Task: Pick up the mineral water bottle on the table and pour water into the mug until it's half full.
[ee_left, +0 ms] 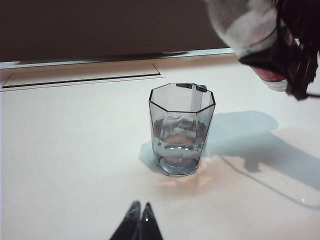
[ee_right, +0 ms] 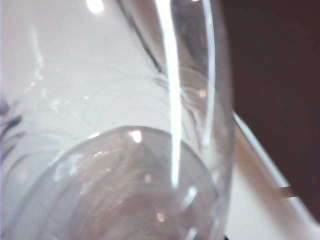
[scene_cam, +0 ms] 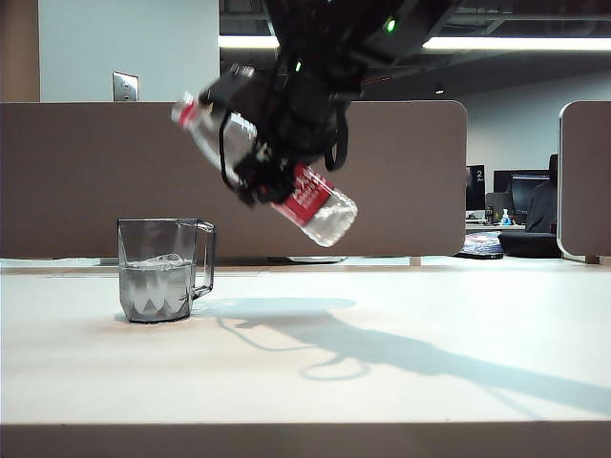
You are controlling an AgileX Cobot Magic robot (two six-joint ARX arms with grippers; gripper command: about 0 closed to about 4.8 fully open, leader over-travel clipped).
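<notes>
The mineral water bottle (scene_cam: 310,196) hangs tilted in the air, with its red-ringed neck up at the left, above the mug, and its base lower at the right. My right gripper (scene_cam: 272,172) is shut on its middle, over the red label. No stream shows. The bottle's clear wall (ee_right: 125,150) fills the right wrist view and hides the fingers. The smoky-grey mug (scene_cam: 158,272) stands on the table (scene_cam: 382,382) at the left, with water (scene_cam: 153,286) up to about mid-height. In the left wrist view my left gripper (ee_left: 140,209) is shut and empty, a little short of the mug (ee_left: 181,130).
A brown partition (scene_cam: 86,172) runs behind the table. A flush rectangular cover (ee_left: 80,77) lies in the tabletop beyond the mug. The arm's shadow (scene_cam: 382,348) falls across the table right of the mug. Monitors (scene_cam: 520,191) stand far back on the right.
</notes>
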